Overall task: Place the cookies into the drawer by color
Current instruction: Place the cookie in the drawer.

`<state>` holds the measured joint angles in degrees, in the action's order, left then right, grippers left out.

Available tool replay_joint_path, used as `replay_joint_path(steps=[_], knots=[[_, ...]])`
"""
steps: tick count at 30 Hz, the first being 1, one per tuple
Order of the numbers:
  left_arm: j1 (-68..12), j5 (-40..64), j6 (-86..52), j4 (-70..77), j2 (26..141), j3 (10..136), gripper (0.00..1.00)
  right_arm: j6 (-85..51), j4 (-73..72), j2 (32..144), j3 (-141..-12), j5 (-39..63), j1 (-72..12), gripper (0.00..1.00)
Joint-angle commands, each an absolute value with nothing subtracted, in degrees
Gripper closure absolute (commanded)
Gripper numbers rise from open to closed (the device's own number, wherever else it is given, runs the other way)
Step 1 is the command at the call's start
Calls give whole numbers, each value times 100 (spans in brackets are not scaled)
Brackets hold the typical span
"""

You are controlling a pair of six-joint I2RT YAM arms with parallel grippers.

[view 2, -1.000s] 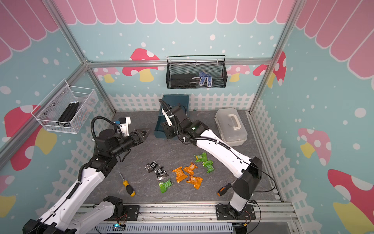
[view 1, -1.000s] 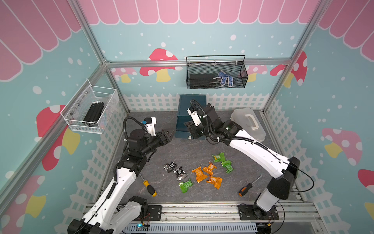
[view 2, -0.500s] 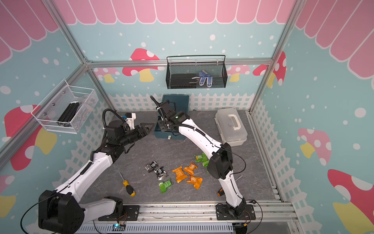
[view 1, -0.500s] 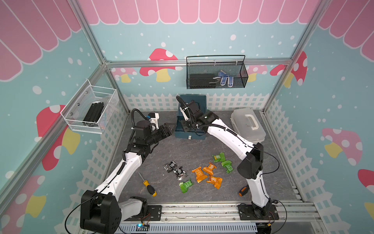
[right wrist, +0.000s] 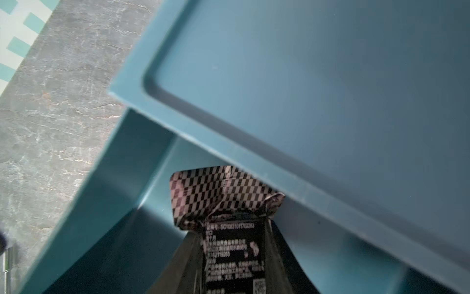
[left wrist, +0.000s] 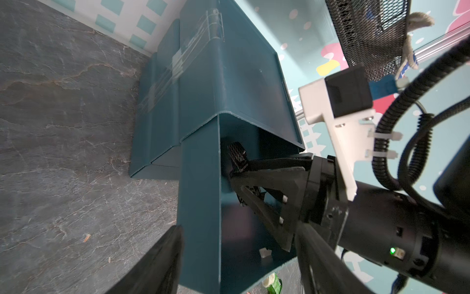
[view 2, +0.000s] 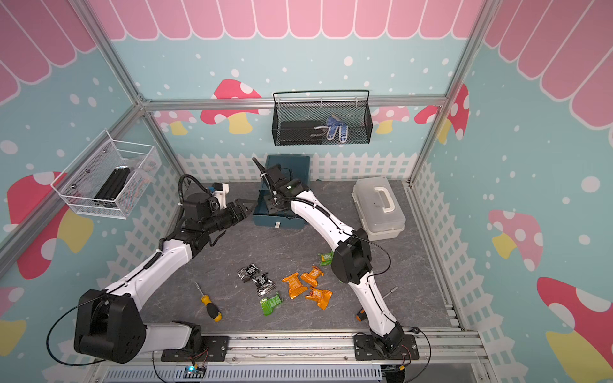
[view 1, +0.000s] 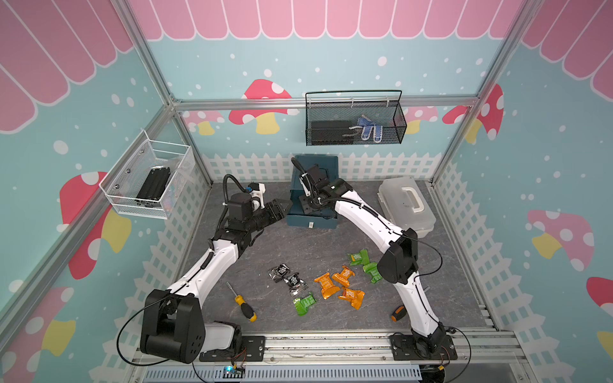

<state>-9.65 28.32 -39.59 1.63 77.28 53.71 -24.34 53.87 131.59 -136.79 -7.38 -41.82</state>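
While the left tool (view 1: 285, 208), wide, hovers just beside the drawer (left wrist: 201, 178), the right tool (left wrist: 235, 174) holds a black-silver cookie (right wrist: 218, 193) inside, ready to drop.

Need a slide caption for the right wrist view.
Right end effector holds a black-silver cookie in the open teal drawer.

Right arm (view 2: 318, 215) reaches into the open drawer (view 2: 263, 217); left gripper (view 2: 248, 209), jaws apart, just beside it; cookies (view 2: 293, 285) on the floor (view 2: 265, 252)
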Motion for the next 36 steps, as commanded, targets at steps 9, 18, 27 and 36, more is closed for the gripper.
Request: replay_joint_path(steps=[9,18,27,36], knots=[[-940,2764,-3785,113,7651,5491,27,-2457,5570,13096,-13862,-493,-4210,37],[-1286,641,-3278,-2136,6074,5317,26,-2209,5503,12273,-13422,-437,-4324,30],[-2236,-319,-3296,-3283,5311,4918,29,-2116,4572,10782,-11561,-51,-4386,30],[-2729,-508,-3299,-3527,5977,4787,31,-2285,3564,8859,-9197,187,-4420,30]])
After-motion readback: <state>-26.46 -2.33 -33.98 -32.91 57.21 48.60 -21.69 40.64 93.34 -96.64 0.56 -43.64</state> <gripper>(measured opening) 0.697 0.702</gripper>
